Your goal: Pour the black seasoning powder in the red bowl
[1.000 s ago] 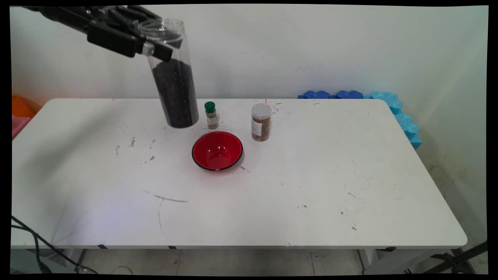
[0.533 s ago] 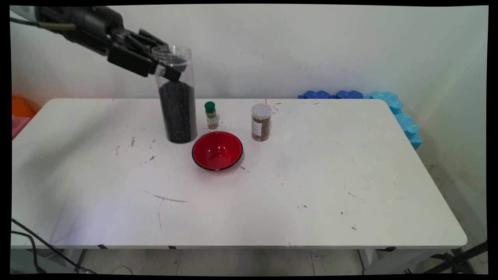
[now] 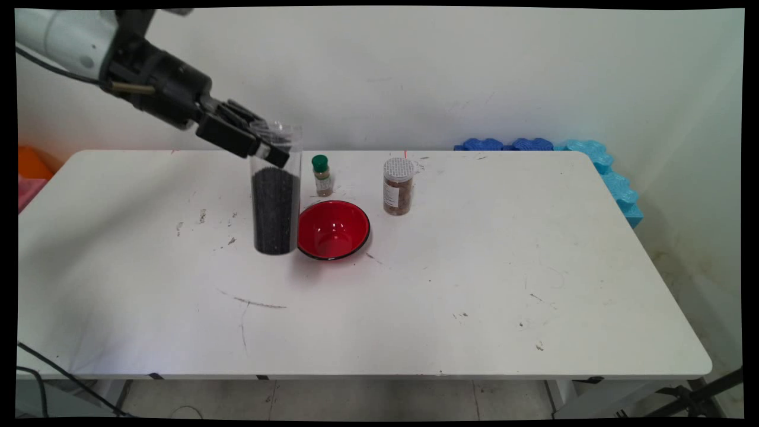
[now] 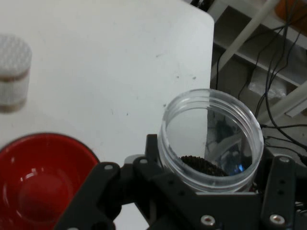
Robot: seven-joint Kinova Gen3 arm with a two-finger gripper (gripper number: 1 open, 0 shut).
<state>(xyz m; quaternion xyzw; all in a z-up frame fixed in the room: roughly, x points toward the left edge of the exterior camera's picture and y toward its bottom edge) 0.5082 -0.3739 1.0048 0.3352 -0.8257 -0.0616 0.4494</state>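
The tall clear jar stands upright just left of the red bowl, its base at or just above the white table; whether it touches the surface cannot be told. The black gripper reaches in from the upper left and is clamped on the jar's open neck, one finger on either side of the rim. In the hand view the jar's open mouth sits between the gripper's linkage, with the bowl to its left.

The table is white, scuffed and marked with dark streaks, and runs back to a pale wall. Just behind the bowl stand a small green-capped bottle and, to its right, a spice jar with a perforated white lid and brown contents. Blue foam pieces lie along the table's far right edge against the wall. Something orange shows at the far left.

The jar is a straight-sided transparent cylinder without a lid, filled about two thirds up with fine black grains; its upper part is empty and see-through.
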